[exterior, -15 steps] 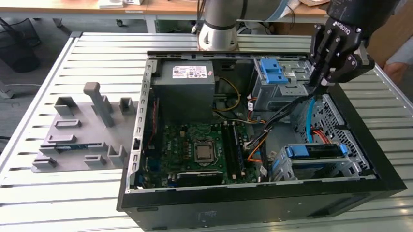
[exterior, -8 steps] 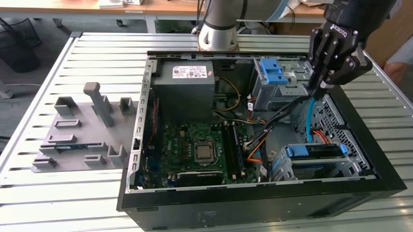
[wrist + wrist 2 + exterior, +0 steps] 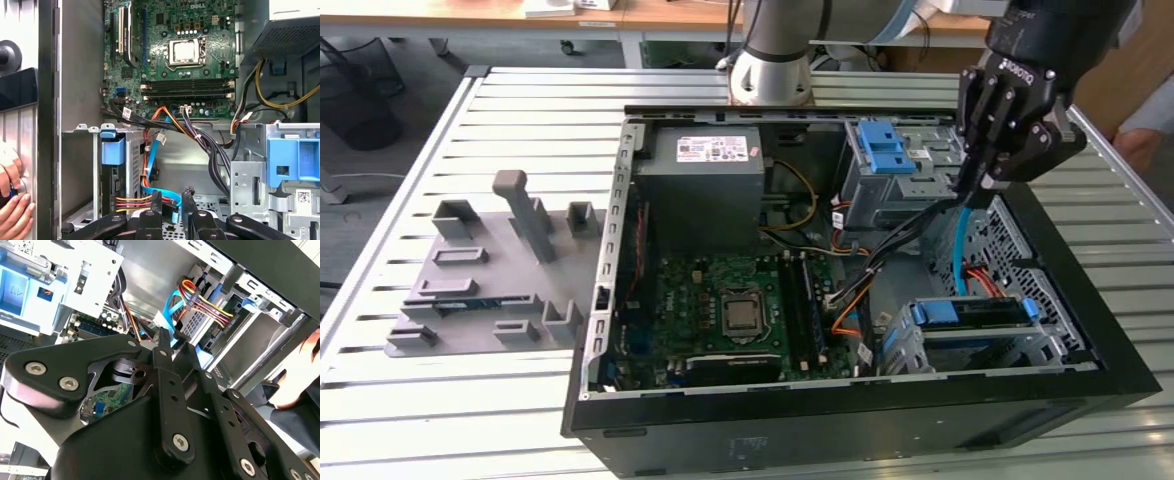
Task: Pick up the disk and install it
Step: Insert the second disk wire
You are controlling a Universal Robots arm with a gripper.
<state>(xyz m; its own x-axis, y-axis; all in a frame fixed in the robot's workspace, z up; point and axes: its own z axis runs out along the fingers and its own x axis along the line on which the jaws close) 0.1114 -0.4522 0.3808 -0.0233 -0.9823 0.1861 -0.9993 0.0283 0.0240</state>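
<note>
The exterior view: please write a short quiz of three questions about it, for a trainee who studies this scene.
1. True or false: the gripper hangs above the open computer case.
2. Which colour is the bracket that frames the disk? A) red B) blue C) green
3. Fill in: in the exterior view, the power supply lies to the ___ of the drive cage with the blue latch.

Key: 1 true; 2 B; 3 left.
</note>
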